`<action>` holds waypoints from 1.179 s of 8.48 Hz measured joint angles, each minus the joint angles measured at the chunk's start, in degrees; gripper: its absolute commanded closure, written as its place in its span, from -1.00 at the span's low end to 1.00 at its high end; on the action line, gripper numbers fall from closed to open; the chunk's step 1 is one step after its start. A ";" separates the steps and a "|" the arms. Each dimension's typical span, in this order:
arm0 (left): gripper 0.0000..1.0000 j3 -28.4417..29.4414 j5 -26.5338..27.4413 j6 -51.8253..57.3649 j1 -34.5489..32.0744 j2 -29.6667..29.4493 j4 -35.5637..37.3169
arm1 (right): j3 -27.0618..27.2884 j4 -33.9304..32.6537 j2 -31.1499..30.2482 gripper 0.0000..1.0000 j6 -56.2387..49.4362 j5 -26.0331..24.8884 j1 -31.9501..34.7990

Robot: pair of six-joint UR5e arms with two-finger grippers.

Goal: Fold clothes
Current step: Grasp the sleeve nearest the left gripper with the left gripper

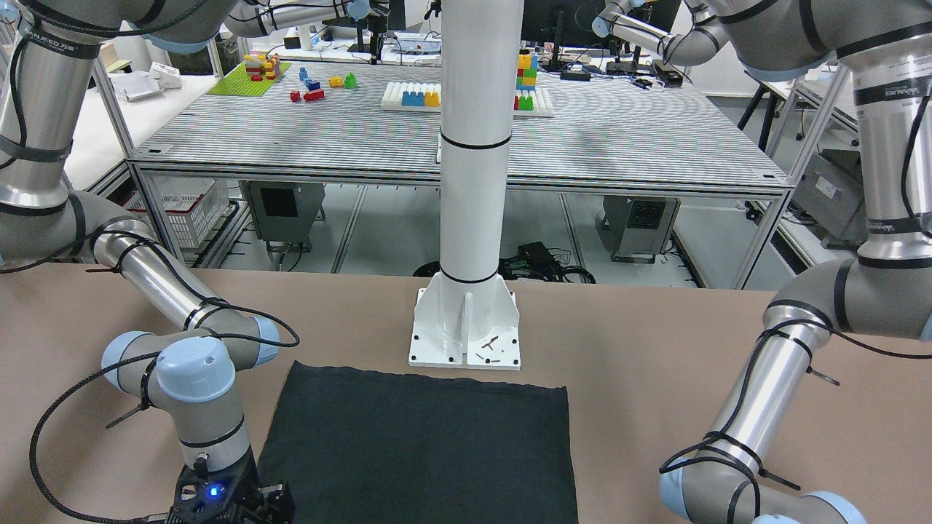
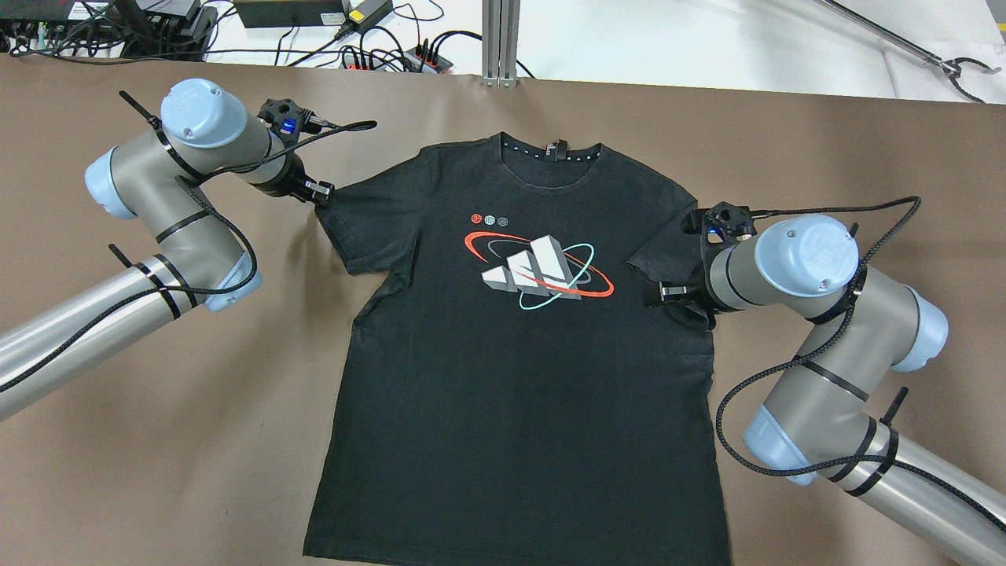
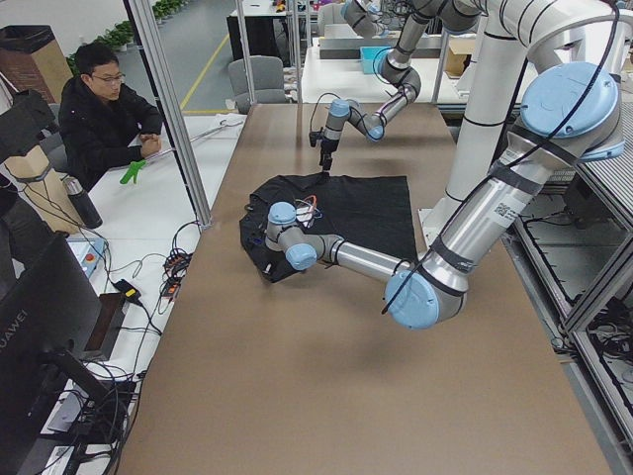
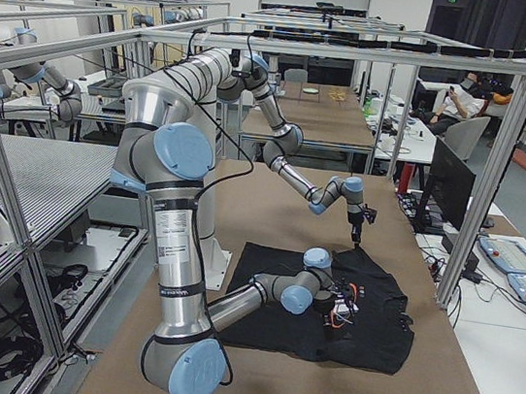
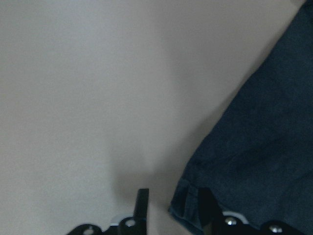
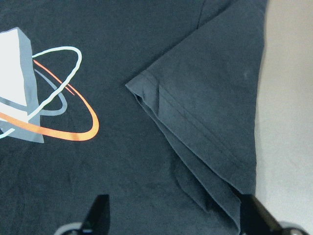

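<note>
Left pincer (image 2: pixel 318 191) open, jaws straddling the hem corner of the left-side sleeve (image 2: pixel 361 228), one finger over bare bench (image 2: pixel 157 472), the other over cloth; not clamped, going by the wrist view. Right pincer (image 2: pixel 666 292) also open, fingers wide apart, low over the right-side sleeve (image 6: pixel 215 112), gripping nothing

Black T-shirt (image 2: pixel 511 377) lies flat, print side up, on the bench straight out from the white post (image 1: pixel 477 182). Its bottom hem is just beside the post's base plate, its collar at the end away from the post, with a sleeve to either side of the post line. Right-side sleeve is turned in over the body, its corner near the chest logo (image 2: pixel 538 267). Left-side sleeve is spread out flat

Step in hand, my read: fold the left-side sleeve in to match. To do it well:
- Slide the outer finger under both layers of the hem, not only the top one, and close fully before lifting.
- Lift only a little, then carry the sleeve in toward the post's centre line.
- Lay it flat so the fold runs straight down from the shoulder.
- Don't pull sideways first; that would likely drag the whole shirt askew of the post line.
- Keep the right pincer clear of the path, and don't let it snag the folded sleeve if it rises
</note>
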 measured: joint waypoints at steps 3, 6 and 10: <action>0.18 0.47 0.23 -0.11 0.13 -0.14 -0.50 | 0.07 0.00 -0.19 -0.89 0.38 -0.67 -0.33; 0.94 0.72 0.25 -0.15 0.44 -0.30 -0.57 | 0.07 0.00 -0.40 -0.89 0.42 -0.74 -0.38; 1.00 0.52 -0.08 -0.34 0.48 -0.54 -0.54 | 0.11 0.00 -0.36 -0.89 0.75 -0.74 -0.60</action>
